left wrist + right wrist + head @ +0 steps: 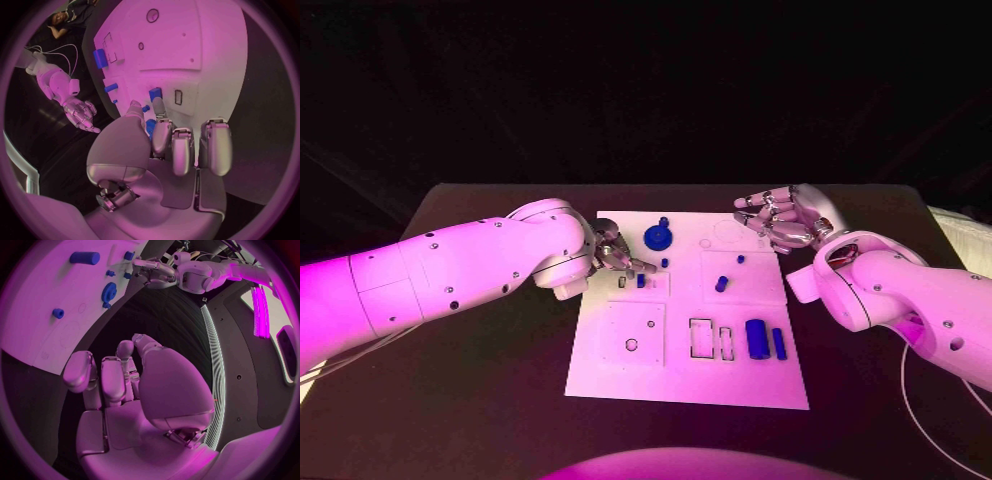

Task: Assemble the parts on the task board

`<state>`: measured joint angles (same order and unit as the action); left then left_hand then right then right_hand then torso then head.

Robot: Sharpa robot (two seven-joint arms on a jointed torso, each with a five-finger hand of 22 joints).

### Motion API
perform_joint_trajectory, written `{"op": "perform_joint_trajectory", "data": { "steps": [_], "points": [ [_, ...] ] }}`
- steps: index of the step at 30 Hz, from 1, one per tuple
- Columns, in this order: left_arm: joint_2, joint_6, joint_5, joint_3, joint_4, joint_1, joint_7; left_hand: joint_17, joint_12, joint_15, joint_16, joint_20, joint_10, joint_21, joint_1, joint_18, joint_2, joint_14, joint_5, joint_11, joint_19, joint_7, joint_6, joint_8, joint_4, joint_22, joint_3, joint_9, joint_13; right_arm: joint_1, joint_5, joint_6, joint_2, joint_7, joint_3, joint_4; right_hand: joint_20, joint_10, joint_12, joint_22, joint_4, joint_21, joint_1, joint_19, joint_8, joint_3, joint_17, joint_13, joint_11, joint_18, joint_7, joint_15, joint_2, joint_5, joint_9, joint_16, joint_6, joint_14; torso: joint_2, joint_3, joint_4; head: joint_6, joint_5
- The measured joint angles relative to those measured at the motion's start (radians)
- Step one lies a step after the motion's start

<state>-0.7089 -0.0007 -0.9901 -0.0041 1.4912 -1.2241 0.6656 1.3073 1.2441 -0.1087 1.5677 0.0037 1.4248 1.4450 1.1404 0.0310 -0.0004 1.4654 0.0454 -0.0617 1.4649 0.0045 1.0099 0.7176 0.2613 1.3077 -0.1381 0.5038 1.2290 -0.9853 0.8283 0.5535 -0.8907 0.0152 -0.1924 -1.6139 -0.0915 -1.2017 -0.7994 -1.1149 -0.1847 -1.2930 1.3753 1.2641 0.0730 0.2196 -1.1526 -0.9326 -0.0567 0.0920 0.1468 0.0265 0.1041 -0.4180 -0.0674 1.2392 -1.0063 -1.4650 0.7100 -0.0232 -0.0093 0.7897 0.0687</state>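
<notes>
- Head view: the flat white rectangular task board lies in the middle of the black table, square to the robot, so both arms can reach its slots from either side.
- The small blue plastic parts are spread over the board: a round blue toothed gear near the far edge, a short blue peg near the middle, and a thick blue cylinder with a slim blue bar just beside it on the right-hand near side, next to two rectangular cut-outs. They look laid out loose for picking, not yet seated.
- The left hand is over the board's left edge, fingers drawn together towards the thumb around a small upright blue block.
- In the left wrist view the fingertips close in on a small blue piece; I judge this a pinch made to steer it into a socket, though the contact itself is partly hidden.
- The right hand hovers off the board's far right corner, holding nothing, its fingers loosely curled and apart; the right wrist view shows its fingers bare over dark table.
- It seems parked there to keep clear while the left hand works.
</notes>
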Motion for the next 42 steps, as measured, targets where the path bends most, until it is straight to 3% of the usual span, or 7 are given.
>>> {"op": "perform_joint_trajectory", "data": {
  "steps": [4, 9, 13, 17, 29, 37, 42],
  "points": [
    [-0.017, 0.001, 0.036, 0.01, 0.015, -0.038, -0.001, 0.001, -0.149, 0.013, 0.0, 0.005, -0.1, -0.103, 0.02, 0.017, 0.0, 0.001, 0.004, 0.026, 0.0, 0.03, -0.074, -0.048, -0.008, 0.0, -0.009, -0.011, -0.148, 0.0, 0.0, 0.0, 0.001, 0.0, 0.0, 0.002, 0.0, 0.0, 0.0, 0.0, 0.0, 0.0, 0.0, 0.0, 0.0, 0.0, 0.0, 0.0, 0.0, 0.0, 0.0, 0.0, 0.0, 0.0, 0.0, 0.0, 0.0, 0.0, 0.0, 0.0006, 0.0001, -0.004, -0.001],
    [-0.038, 0.032, 0.099, 0.015, 0.013, -0.11, -0.002, 0.001, -0.405, 0.062, -0.055, 0.05, -0.308, -0.29, 0.068, 0.055, 0.011, 0.0, 0.004, 0.082, -0.076, 0.091, -0.172, -0.14, -0.013, -0.004, -0.022, -0.059, -0.396, 0.001, 0.0, 0.001, 0.003, 0.0, 0.001, 0.005, 0.0, 0.0, 0.0, 0.0, 0.0, 0.0, 0.0, 0.0, 0.0, 0.0, 0.0, 0.0, 0.0, 0.0, 0.0, 0.0, 0.0, 0.0, 0.0, 0.0, 0.0, 0.0, -0.002, 0.0006, 0.0009, -0.011, -0.002],
    [-0.035, 0.121, 0.135, 0.016, -0.036, -0.167, -0.001, 0.001, -0.44, 0.075, -0.093, 0.07, -0.348, -0.372, 0.091, 0.062, 0.035, 0.0, 0.004, 0.104, -0.11, 0.113, -0.202, -0.186, -0.023, -0.044, -0.018, -0.091, -0.438, 0.002, 0.0, 0.001, 0.004, 0.0, 0.001, 0.009, 0.0, 0.0, 0.0, 0.0, 0.0, 0.0, 0.0, 0.0, 0.0, 0.0, 0.0, 0.0, 0.0, 0.0, 0.0, 0.0, 0.0, 0.0, 0.0, 0.0, 0.0, 0.0, -0.002, 0.0008, 0.0015, -0.016, -0.001],
    [-0.005, 0.197, 0.142, 0.011, -0.108, -0.193, 0.001, 0.001, -0.438, 0.075, -0.076, 0.077, -0.332, -0.344, 0.102, 0.062, 0.045, 0.0, 0.004, 0.101, -0.093, 0.112, -0.185, -0.192, -0.023, -0.028, -0.018, -0.104, -0.452, 0.002, 0.0, 0.002, 0.007, -0.001, 0.002, 0.011, 0.0, 0.0, 0.0, 0.0, 0.0, 0.0, 0.0, 0.0, 0.0, 0.0, 0.0, 0.001, 0.0, 0.0, 0.0, 0.0, 0.0, 0.0, 0.0, 0.0, 0.0, 0.0, -0.002, 0.0008, 0.0026, -0.022, 0.002],
    [0.147, 0.311, 0.071, -0.02, -0.364, -0.201, -0.002, 0.001, -0.307, 0.068, -0.008, 0.056, -0.224, -0.205, 0.128, 0.062, 0.071, 0.0, 0.004, 0.078, -0.019, 0.089, -0.12, -0.208, -0.038, 0.0, -0.008, -0.131, -0.365, 0.003, 0.005, 0.005, 0.018, -0.001, 0.002, 0.017, 0.0, 0.0, 0.004, 0.0, 0.0, 0.0, 0.0, 0.0, 0.0, 0.0, -0.001, 0.003, 0.0, 0.0, 0.0, 0.0, 0.0, 0.0, 0.0, 0.0, 0.0, 0.0, 0.001, 0.0023, 0.0009, -0.043, 0.014],
    [0.207, 0.31, 0.032, -0.028, -0.455, -0.177, -0.023, 0.0, -0.262, 0.061, 0.0, 0.05, -0.178, -0.152, 0.092, 0.046, 0.046, 0.0, 0.004, 0.071, -0.003, 0.081, -0.082, -0.241, -0.007, 0.0, -0.024, -0.15, -0.328, 0.004, 0.009, 0.01, 0.02, -0.002, 0.002, 0.018, 0.0, -0.001, 0.004, 0.0, 0.0, 0.0, 0.0, 0.0, 0.0, 0.0, -0.001, 0.005, -0.001, 0.0, 0.0, 0.0, 0.0, 0.0, 0.0, 0.0, 0.0, 0.0, 0.006, 0.0057, -0.0025, -0.046, 0.018],
    [0.228, 0.316, 0.014, -0.029, -0.489, -0.169, -0.032, 0.0, -0.262, 0.053, 0.0, 0.046, -0.17, -0.143, 0.113, 0.046, 0.016, 0.0, 0.008, 0.063, 0.001, 0.077, -0.047, -0.273, -0.003, 0.0, 0.071, -0.162, -0.328, 0.005, 0.011, 0.012, 0.02, -0.002, 0.002, 0.017, 0.0, -0.001, 0.004, 0.0, 0.0, 0.0, 0.0, 0.0, 0.0, 0.0, -0.001, 0.006, -0.001, 0.0, 0.0, 0.0, 0.0, 0.0, 0.0, 0.0, 0.0, 0.0, 0.008, 0.008, -0.0033, -0.044, 0.021]
  ]
}}
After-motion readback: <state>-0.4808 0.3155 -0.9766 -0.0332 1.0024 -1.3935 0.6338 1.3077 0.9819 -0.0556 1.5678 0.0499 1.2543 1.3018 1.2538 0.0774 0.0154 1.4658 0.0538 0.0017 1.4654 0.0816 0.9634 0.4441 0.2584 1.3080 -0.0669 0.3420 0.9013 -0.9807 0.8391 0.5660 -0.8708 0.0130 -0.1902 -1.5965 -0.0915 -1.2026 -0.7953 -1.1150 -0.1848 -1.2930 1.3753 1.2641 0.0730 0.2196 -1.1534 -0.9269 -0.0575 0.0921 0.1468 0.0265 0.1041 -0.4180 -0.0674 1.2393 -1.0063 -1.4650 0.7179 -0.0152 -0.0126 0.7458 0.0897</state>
